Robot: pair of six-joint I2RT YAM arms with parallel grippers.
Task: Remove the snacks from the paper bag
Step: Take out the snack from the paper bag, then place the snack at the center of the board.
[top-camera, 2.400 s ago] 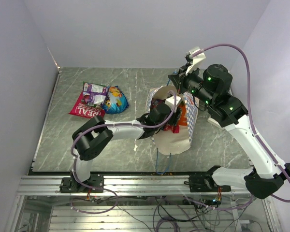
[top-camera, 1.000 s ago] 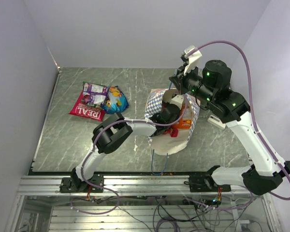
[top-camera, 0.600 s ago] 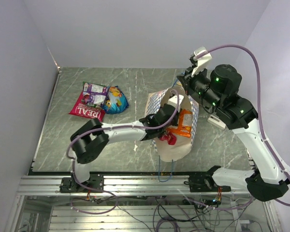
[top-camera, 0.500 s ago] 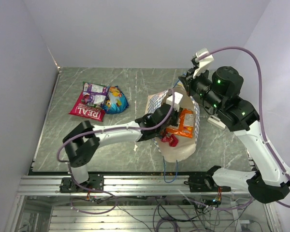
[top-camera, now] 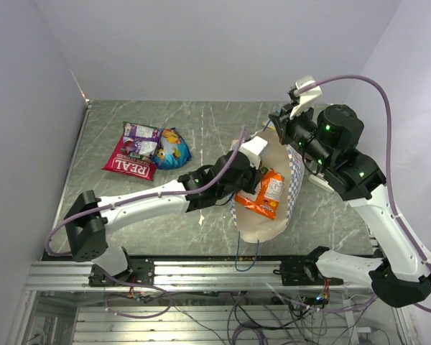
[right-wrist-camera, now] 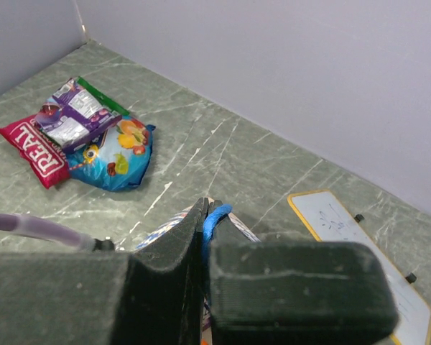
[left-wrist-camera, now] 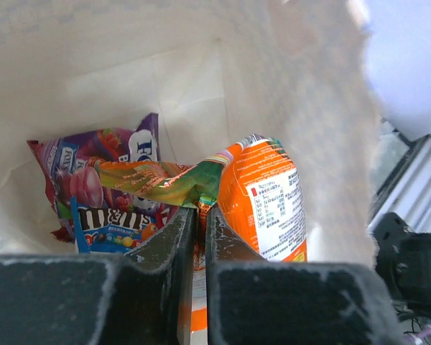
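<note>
Left gripper (left-wrist-camera: pixel 200 210) is down in the mouth of the paper bag (left-wrist-camera: pixel 201 72), jaws squeezed to a sliver on the crumpled top edge of the orange packet (left-wrist-camera: pixel 262 201), whose body sits just right of the fingertips. Beyond the fingers, deeper in the bag, lie a purple candy packet (left-wrist-camera: pixel 108 158) and a blue candy packet (left-wrist-camera: pixel 111 231). Right gripper (right-wrist-camera: pixel 205 215) is at the bag's far rim, clamped narrow on the blue cord handle (right-wrist-camera: pixel 217 213). Well off to its left on the table (right-wrist-camera: pixel 223 151) sit 3 packets together: the red REAL packet (right-wrist-camera: pixel 34 147), a purple-and-white packet (right-wrist-camera: pixel 75 115) lying on top of it, and a blue fruit packet (right-wrist-camera: pixel 115 154) touching both.
</note>
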